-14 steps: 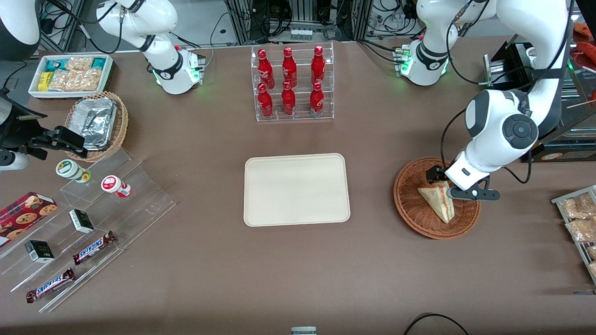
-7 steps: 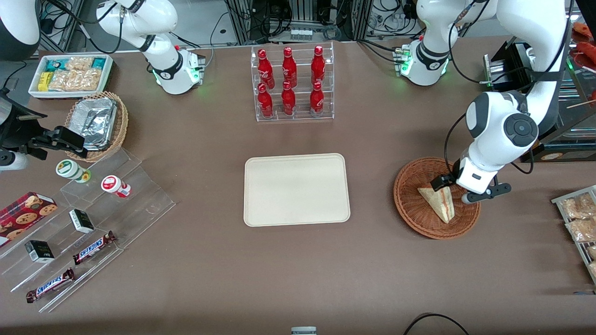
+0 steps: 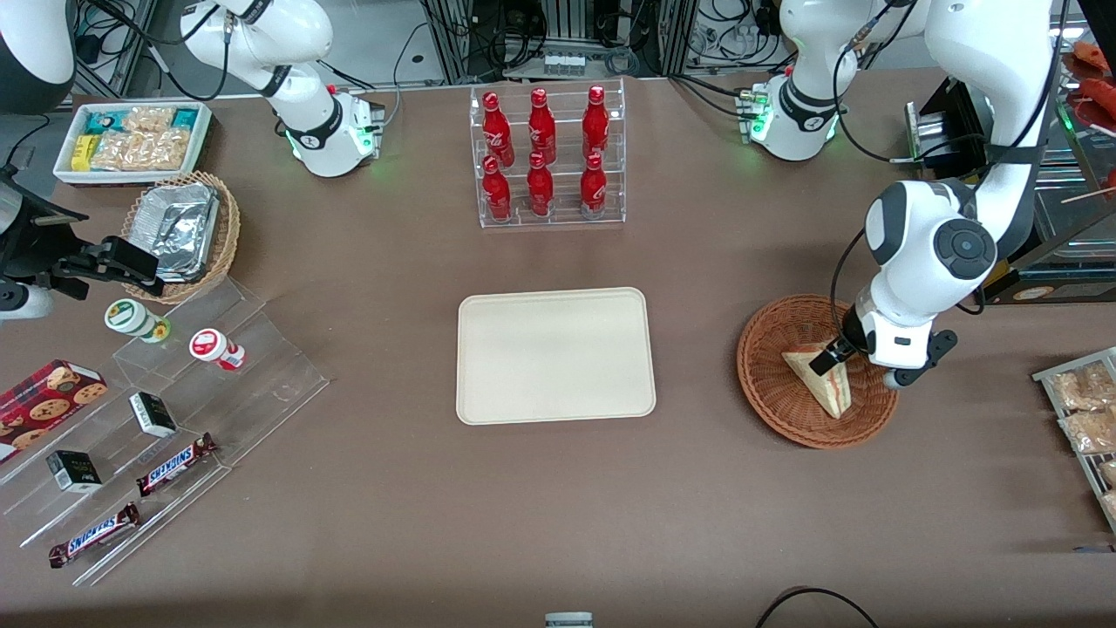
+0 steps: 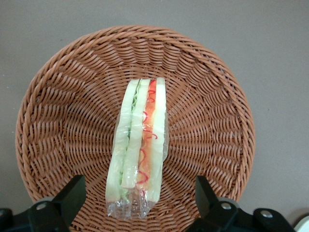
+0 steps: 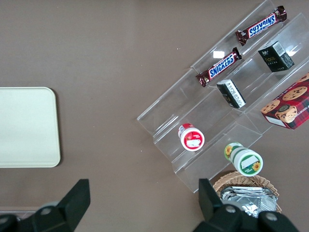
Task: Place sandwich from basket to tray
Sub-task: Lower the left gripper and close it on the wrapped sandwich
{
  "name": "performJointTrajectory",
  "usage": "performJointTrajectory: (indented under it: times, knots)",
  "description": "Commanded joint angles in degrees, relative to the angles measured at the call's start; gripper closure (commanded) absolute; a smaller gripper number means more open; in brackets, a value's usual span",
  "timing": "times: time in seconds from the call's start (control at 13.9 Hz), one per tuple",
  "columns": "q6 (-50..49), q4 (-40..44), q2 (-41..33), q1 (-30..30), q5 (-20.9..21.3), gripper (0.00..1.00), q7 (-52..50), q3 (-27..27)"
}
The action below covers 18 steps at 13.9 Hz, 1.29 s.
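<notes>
The sandwich [image 4: 139, 153] lies in the basket [image 3: 776, 397], cut edge up, not yet gripped. Over the last second the gripper [image 4: 137, 203] has turned about its wrist and settled lower over the wedge — its fingers [image 4: 72, 193] now spread wide, one on each side of the sandwich and clear of it. That suggests lining-up is done; closing comes next. The tray [image 3: 555, 355] waits, well apart toward the parked arm's end.

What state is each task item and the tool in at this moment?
Wrapped triangular sandwich: lying in the basket, ungrasped.
Round reddish-brown wicker basket: on the table, holding only the sandwich.
Cream-white rectangular tray: nothing on it.
Left arm's tool: open, fingers straddling the sandwich's end over the basket.
</notes>
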<state>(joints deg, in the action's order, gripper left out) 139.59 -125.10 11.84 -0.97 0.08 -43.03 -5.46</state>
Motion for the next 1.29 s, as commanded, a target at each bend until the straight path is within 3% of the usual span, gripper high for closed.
performJointTrajectory:
  times: [0.0, 0.58, 0.65, 0.79, 0.86, 1.22]
  knots:
    - [1.6, -0.1, 1.3, 0.0, -0.6, 0.00, -1.2, -0.2]
    - [3.8, 0.1, 5.2, 0.0, -1.0, 0.00, -1.3, -0.2]
    - [3.8, 0.1, 5.4, 0.0, -1.0, 0.15, -1.5, -0.2]
    - [3.8, 0.0, 5.4, 0.0, -1.0, 0.77, -2.3, -0.2]
    - [3.5, -0.1, 5.2, 0.0, -1.0, 1.00, -2.3, -0.2]
    - [-2.4, 1.9, 2.8, 0.0, -0.5, 1.00, -0.9, -0.2]
